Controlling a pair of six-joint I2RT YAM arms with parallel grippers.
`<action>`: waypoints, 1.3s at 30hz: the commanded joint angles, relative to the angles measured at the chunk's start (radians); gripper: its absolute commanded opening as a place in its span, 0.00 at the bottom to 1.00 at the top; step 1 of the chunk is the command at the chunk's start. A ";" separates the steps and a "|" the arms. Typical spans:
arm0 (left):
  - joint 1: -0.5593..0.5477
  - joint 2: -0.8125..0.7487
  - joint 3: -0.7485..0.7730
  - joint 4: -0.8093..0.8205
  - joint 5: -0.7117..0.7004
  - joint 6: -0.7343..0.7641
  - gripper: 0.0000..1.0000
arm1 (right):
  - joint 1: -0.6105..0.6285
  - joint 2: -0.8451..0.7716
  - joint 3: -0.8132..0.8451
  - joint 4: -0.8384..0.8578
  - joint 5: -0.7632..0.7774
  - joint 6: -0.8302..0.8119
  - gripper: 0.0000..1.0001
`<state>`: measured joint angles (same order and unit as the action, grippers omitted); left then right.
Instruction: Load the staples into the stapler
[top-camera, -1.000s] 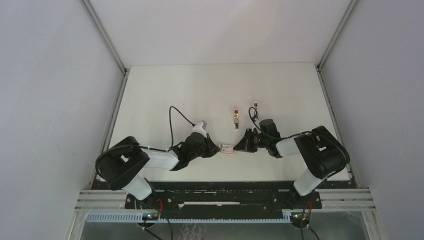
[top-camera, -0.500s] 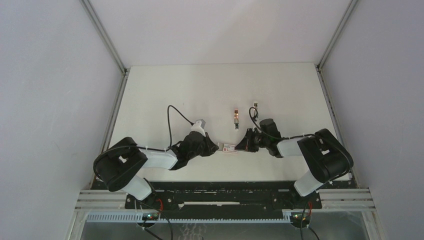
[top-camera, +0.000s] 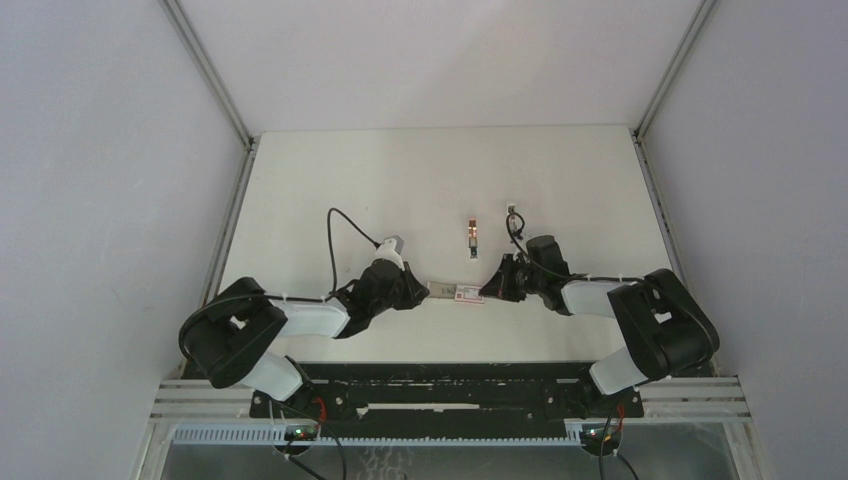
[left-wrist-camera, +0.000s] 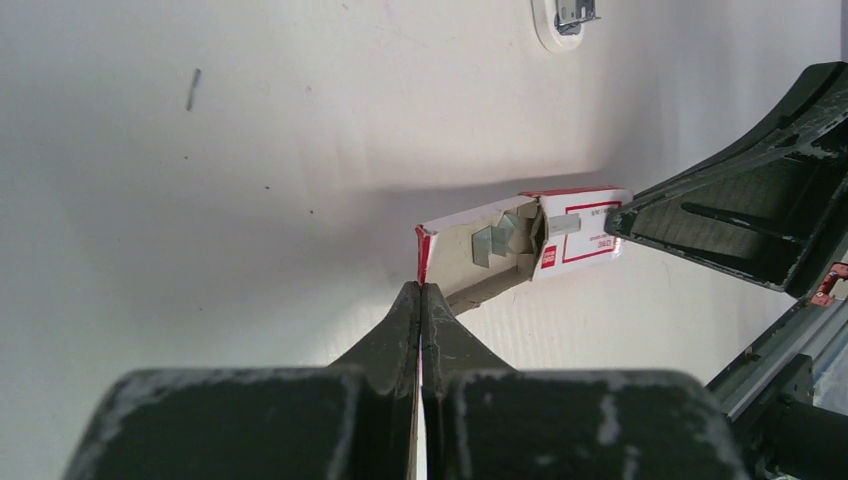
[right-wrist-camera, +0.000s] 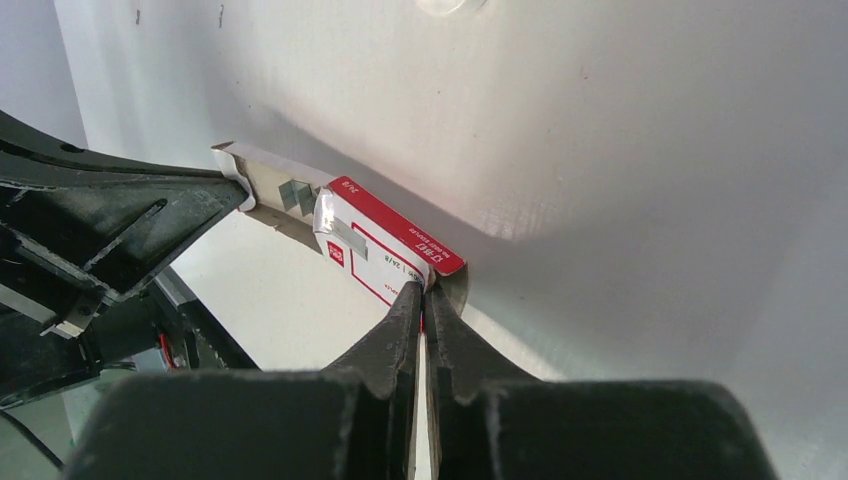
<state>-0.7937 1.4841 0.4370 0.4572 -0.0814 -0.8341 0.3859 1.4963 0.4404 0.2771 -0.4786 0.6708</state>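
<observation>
**A:** How far along is it?

**B:** Early, I'd say. Low over the table (top-camera: 330, 180), the left gripper (left-wrist-camera: 421, 292) is pinched tight on the end flap of the tray (left-wrist-camera: 450, 250). The right gripper (right-wrist-camera: 425, 292) is clamped on the far end of the sleeve (right-wrist-camera: 392, 242). The tray is partly slid out between them.

**A:** And the stapler?

**B:** The stapler (top-camera: 473, 238) lies untouched just beyond the carton.

**A:** And the staples?

**B:** The staples (left-wrist-camera: 497, 240) sit in the exposed tray, none lifted out. Taking a strip and loading it are both left to do.
</observation>
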 joint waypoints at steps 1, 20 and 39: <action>0.017 -0.033 -0.027 0.006 0.008 0.038 0.00 | -0.016 -0.047 -0.004 -0.021 0.034 -0.027 0.00; 0.025 -0.100 -0.085 0.026 0.156 0.039 0.27 | -0.064 -0.249 0.000 -0.204 0.154 -0.080 0.52; 0.044 -0.521 -0.183 -0.156 -0.041 0.248 0.67 | 0.419 -0.154 0.380 -0.559 0.625 -0.060 0.44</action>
<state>-0.7731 1.0958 0.2764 0.4042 0.0357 -0.6811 0.7364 1.2404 0.7113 -0.2199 0.0280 0.5861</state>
